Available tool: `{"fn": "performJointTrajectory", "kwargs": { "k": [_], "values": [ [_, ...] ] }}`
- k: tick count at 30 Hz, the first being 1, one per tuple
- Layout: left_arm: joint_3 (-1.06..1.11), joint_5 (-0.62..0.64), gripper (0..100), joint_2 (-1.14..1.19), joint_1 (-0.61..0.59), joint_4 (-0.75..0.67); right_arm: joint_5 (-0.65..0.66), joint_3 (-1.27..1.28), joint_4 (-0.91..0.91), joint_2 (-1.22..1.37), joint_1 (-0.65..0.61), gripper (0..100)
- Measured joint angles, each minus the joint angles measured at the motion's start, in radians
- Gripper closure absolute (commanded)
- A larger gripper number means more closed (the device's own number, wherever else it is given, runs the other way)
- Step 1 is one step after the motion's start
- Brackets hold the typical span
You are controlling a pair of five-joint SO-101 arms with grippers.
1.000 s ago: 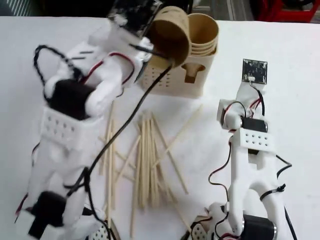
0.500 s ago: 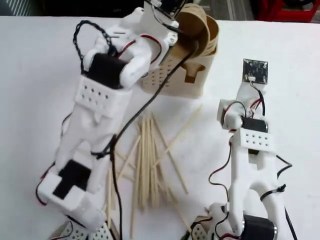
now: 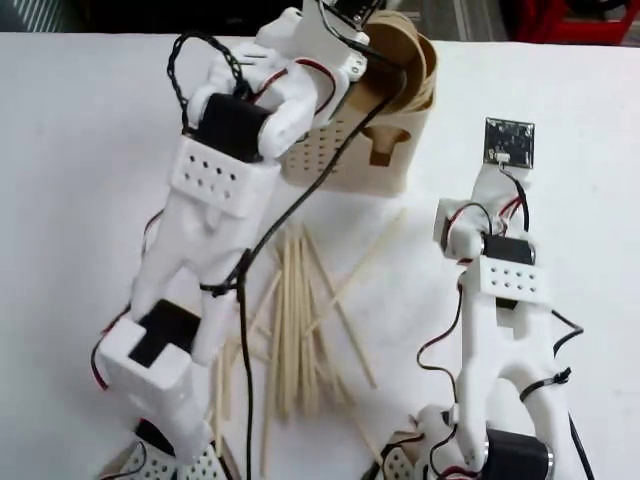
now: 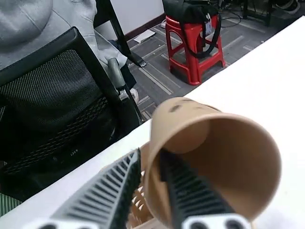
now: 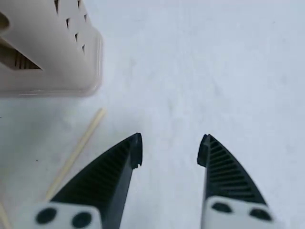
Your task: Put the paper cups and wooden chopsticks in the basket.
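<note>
One finger of the left end effector (image 4: 150, 160) is set inside the paper cup (image 4: 224, 157) and the other outside, so the cup is pinched by its wall just below the rim. It is held above the basket (image 3: 395, 180), over the stacked cups (image 3: 425, 85) standing there. The cup is tilted, mouth turned back toward the wrist, base pointing away. Such a cup is judged light and easily crushed, so a gentle rim pinch suits it. The right end effector (image 5: 169, 148) is spread wide and empty above the bench (image 3: 80, 120), near the basket's corner. The wooden chopsticks (image 3: 295, 320) are scattered on the bench, their long axes mostly toward the basket; being thin, stiff and light, they are best gripped mid-length.
</note>
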Motion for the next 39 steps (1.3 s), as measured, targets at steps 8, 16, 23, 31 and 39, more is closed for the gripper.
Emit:
{"fn": "performJointTrajectory", "kwargs": {
  "k": [8, 16, 23, 31, 39],
  "values": [
    [-0.028, 0.153, 77, 0.095, 0.000, -0.101, 0.000, 0.000, 0.000, 0.000, 0.000, 79.8],
    [-0.028, 0.158, 77, 0.120, 0.000, -0.222, 0.000, 0.000, 0.000, 0.000, 0.000, 79.8],
    [-0.028, 0.158, 84, 0.120, 0.000, -0.319, 0.000, 0.000, 0.000, 0.000, 0.000, 79.8],
    [-0.028, 0.158, 84, 0.127, 0.000, -0.373, 0.000, 0.000, 0.000, 0.000, 0.000, 79.8],
    [-0.034, 0.158, 85, 0.265, 0.000, -0.439, 0.000, 0.000, 0.000, 0.000, 0.000, 79.8]
  ]
}}
